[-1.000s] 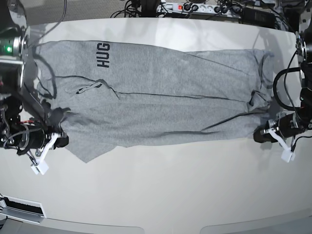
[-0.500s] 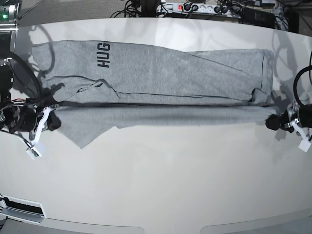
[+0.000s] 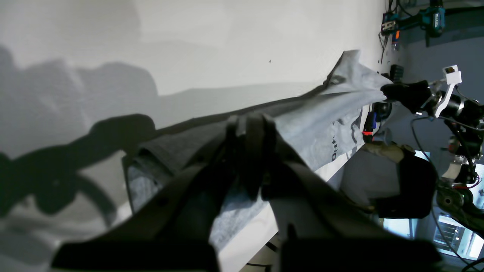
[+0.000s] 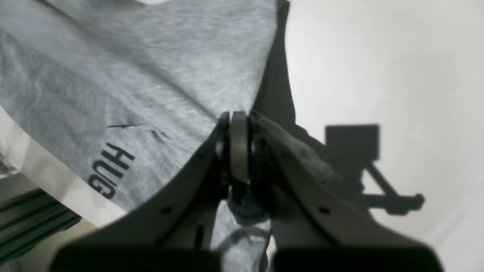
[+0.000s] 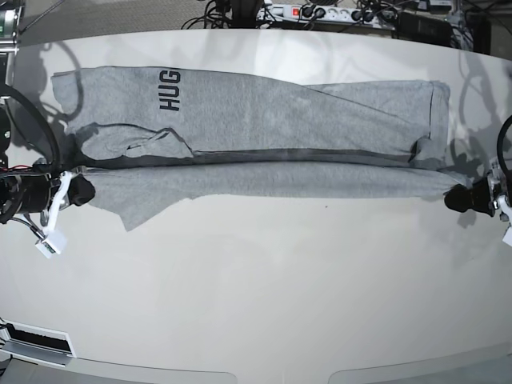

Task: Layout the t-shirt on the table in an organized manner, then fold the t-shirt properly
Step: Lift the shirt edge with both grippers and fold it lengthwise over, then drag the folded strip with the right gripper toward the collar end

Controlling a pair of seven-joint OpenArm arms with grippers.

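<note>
Shirt position: the t-shirt [image 5: 264, 136] lies stretched across the far half of the table [image 5: 264, 304], running nearly from its left edge to its right edge; the near half of the table carries nothing of the garment.
Print: black lettering [image 5: 169, 90] faces up near the far-left corner.
Right gripper: the right gripper [image 5: 80, 190] is clamped on the shirt's near edge at the table's left edge; the wrist view shows the jaws pressed together on a bunched strip of cloth.
Left gripper: the left gripper [image 5: 456, 198] is clamped on the opposite end of the same edge at the table's right edge, jaws closed on fabric.
Held edge: the near strip of cloth [image 5: 264, 181] is drawn taut in a straight line between the two grippers and appears lifted clear of the surface, judging by the shadow band under it.
Progress: laying out appears under way rather than finished; the shirt is pulled long but looks doubled lengthwise, with diagonal creases. A neat flat spread and the proper folds look still to be done.
Loose part: a corner flap [image 5: 132, 214] hangs toward the near-left, beside the right gripper.
Hard to make out: collar, sleeves and hem cannot be told apart. Which layer each gripper pinches is hidden by the fingers, and both arms are cut off at the picture's sides.
</note>
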